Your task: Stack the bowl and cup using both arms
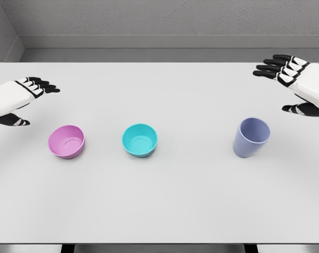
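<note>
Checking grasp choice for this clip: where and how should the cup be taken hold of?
Probably by its side wall, from the right, with the right hand, which is open and nearest. The cup stands upright, apart from the teal bowl, its mouth open upward; a wrap around the wall would likely keep the mouth and base free for stacking.

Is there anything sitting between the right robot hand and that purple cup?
Nothing visible. The right robot hand hovers open beyond the purple cup, with only bare white table between them.
</note>
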